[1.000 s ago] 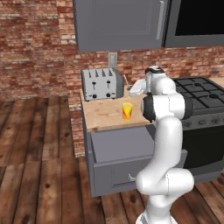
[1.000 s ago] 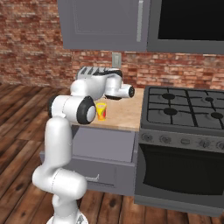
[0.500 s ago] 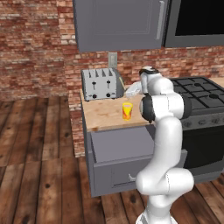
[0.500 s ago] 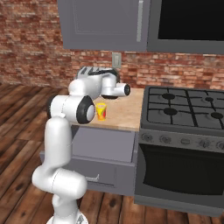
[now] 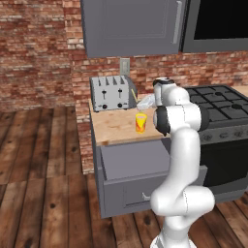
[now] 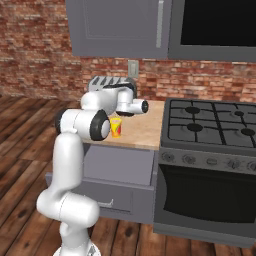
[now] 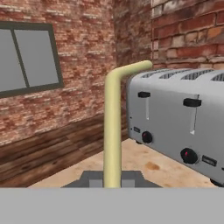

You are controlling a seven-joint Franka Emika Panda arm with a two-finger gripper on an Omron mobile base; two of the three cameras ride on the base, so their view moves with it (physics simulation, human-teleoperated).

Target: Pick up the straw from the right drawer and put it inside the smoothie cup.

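Straw [image 7: 112, 131] stands between our fingertips in the hand view, a pale yellow stick rising from the jaws and bending over at its top toward the toaster [image 7: 183, 118]. Our gripper [image 7: 112, 178] is closed tight on it, jaws narrow. In the left base view we see the straw [image 5: 133, 93] as a thin slanted line above and slightly left of the smoothie cup [image 5: 140, 122], in front of the toaster's right end.

The smoothie cup sits upright on the wooden counter [image 5: 114, 127], yellow with a red-orange mark, near the front edge and just left of our arm. In the right base view the cup [image 6: 115, 127] shows beside the arm's elbow, with the wrist reaching over it toward the stove [image 6: 212, 127].

The right drawer [image 5: 138, 160] is pulled out below the counter, its grey front facing us; we can see its inside from here.
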